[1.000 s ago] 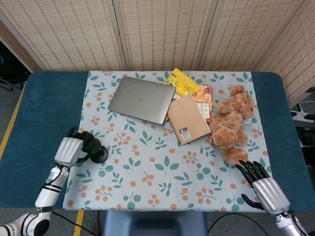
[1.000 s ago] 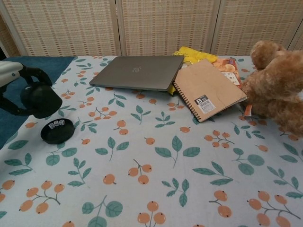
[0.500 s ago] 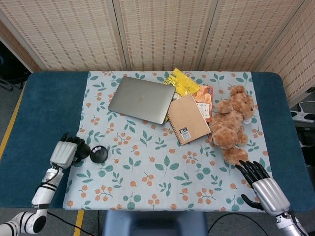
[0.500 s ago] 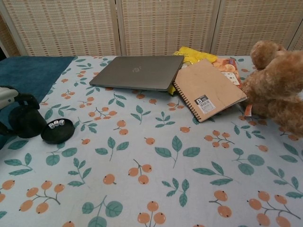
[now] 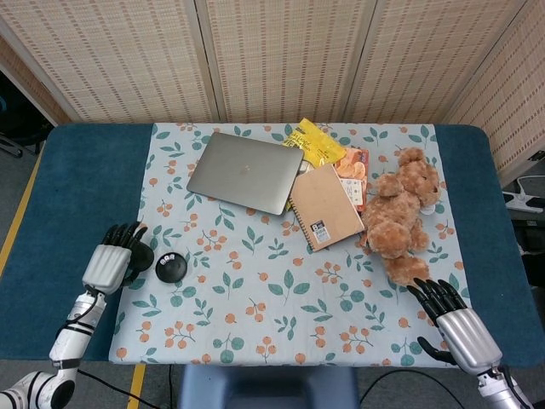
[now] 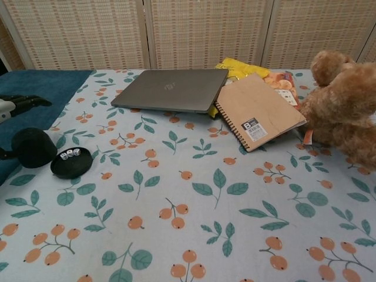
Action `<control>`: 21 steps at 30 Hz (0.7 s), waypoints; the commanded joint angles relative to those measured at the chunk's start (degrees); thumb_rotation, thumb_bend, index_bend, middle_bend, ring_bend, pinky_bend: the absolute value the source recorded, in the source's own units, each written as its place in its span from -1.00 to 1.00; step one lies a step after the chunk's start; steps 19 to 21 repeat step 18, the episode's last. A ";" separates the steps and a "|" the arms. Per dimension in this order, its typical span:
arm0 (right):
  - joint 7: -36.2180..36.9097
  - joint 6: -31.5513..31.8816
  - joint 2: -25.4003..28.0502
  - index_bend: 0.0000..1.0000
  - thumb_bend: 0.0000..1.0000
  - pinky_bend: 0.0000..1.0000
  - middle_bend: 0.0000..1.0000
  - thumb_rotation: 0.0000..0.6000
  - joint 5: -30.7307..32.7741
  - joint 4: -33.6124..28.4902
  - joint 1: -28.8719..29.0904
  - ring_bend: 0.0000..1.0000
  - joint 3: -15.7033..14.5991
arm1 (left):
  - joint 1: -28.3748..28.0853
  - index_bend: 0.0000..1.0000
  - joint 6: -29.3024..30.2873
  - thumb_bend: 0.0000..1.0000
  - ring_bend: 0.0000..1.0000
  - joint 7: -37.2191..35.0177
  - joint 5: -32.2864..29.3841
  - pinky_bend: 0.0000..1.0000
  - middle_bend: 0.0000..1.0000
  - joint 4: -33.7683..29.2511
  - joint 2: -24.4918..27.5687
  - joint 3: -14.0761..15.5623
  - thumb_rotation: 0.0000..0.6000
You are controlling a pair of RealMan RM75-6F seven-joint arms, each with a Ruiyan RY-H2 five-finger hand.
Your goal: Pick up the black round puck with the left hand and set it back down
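The black round puck [image 5: 141, 256] [image 6: 33, 147] stands on the table at the left edge of the floral cloth, free of any grip. My left hand [image 5: 111, 260] [image 6: 17, 104] lies just left of it, fingers stretched out and apart, holding nothing. In the chest view its fingers show at the left border, above the puck, and its thumb beside it. My right hand [image 5: 456, 328] hovers open at the table's front right corner, seen in the head view alone.
A flat black dish with three white dice in it sits right beside the puck. Further back lie a grey laptop [image 5: 245, 172], a brown notebook [image 5: 325, 204], snack packets [image 5: 317, 143] and a teddy bear [image 5: 402, 213].
The left hand lowered the puck to the table beside the flat dish, let go, and drew back to the left with its fingers straightened. The right hand has not moved.
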 commanded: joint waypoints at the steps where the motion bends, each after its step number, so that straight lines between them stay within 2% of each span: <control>1: 0.04 0.37 -0.02 -1.00 -0.54 -1.00 -1.00 1.00 0.01 0.06 -0.14 -1.00 0.11 | 2.66 -1.00 5.33 -0.30 -1.00 -0.13 2.65 -0.86 -1.00 -6.78 4.51 0.87 1.00; 3: 0.12 0.90 0.00 -1.00 -0.54 -1.00 -1.00 1.00 0.27 0.09 -0.35 -1.00 0.35 | 5.71 -1.00 10.21 -0.30 -1.00 -1.13 6.22 -0.87 -1.00 -11.92 7.73 3.26 1.00; 5: -0.49 2.13 -0.45 -1.00 -0.54 -1.00 -1.00 1.00 1.19 0.48 -0.81 -1.00 1.29 | 10.16 -1.00 16.24 -0.30 -1.00 -4.02 11.48 -0.87 -1.00 -17.08 11.44 7.59 1.00; 7: -2.09 3.28 -1.46 -1.00 -0.54 -1.00 -1.00 1.00 2.76 1.13 -1.37 -1.00 2.54 | 14.46 -1.00 21.24 -0.30 -1.00 -6.80 15.45 -0.88 -1.00 -19.64 13.86 11.69 1.00; 9: -3.51 3.94 -2.30 -1.00 -0.54 -1.00 -1.00 1.00 4.06 1.51 -1.77 -1.00 3.45 | 17.67 -1.00 24.55 -0.30 -1.00 -7.87 17.03 -0.89 -1.00 -19.88 14.81 14.00 1.00; 13: -6.39 5.80 -4.29 -1.00 -0.54 -1.00 -1.00 1.00 5.98 2.26 -2.42 -1.00 5.44 | 20.73 -1.00 27.11 -0.30 -1.00 -8.85 17.64 -0.90 -1.00 -18.28 15.41 15.00 1.00; 18: -6.84 5.89 -5.03 -1.00 -0.54 -1.00 -1.00 1.00 6.35 2.67 -2.38 -1.00 5.93 | 21.24 -1.00 27.19 -0.29 -1.00 -8.04 16.80 -0.90 -1.00 -17.18 14.85 13.12 1.00; 21: -6.84 5.89 -5.03 -1.00 -0.54 -1.00 -1.00 1.00 6.35 2.67 -2.38 -1.00 5.93 | 21.24 -1.00 27.19 -0.29 -1.00 -8.04 16.80 -0.90 -1.00 -17.18 14.85 13.12 1.00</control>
